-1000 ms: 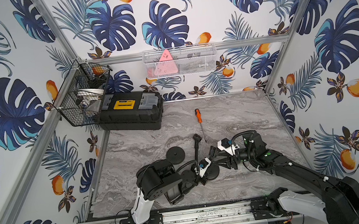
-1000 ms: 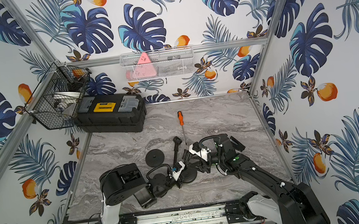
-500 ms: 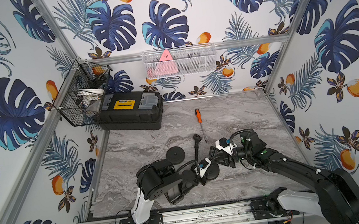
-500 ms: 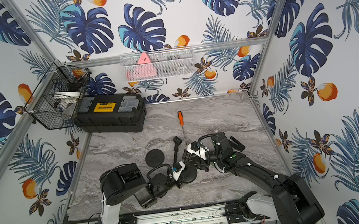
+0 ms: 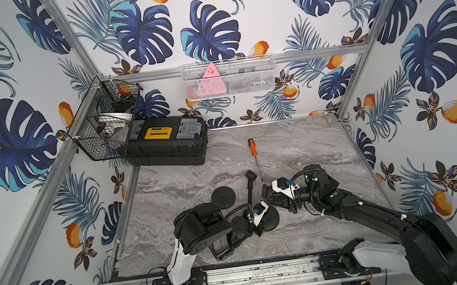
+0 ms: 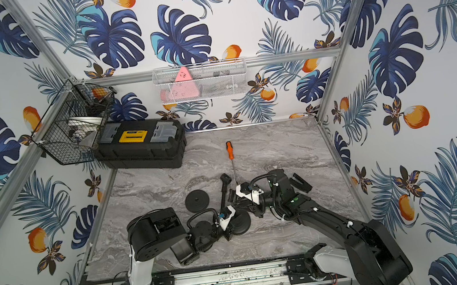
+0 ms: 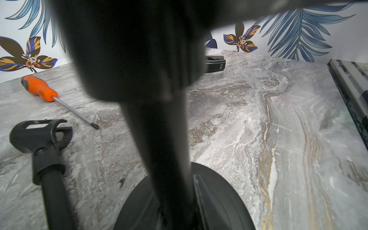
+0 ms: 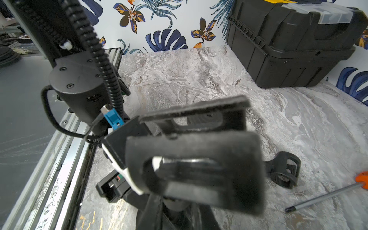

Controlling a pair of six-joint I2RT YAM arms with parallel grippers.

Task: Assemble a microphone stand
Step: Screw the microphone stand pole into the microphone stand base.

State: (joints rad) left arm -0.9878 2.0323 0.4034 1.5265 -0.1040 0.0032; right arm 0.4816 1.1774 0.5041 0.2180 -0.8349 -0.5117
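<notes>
Marble tabletop [image 5: 296, 146], front centre: left jaws clamped on pole just above round base [image 5: 273, 220]. Right jaws drawn together, holding black clip, close by base. Another pole [image 5: 249, 191] lies flat just left of right jaws, long axis front-to-back, clip [image 5: 250, 174] end far; right arm [image 5: 359, 213] nearer
</notes>
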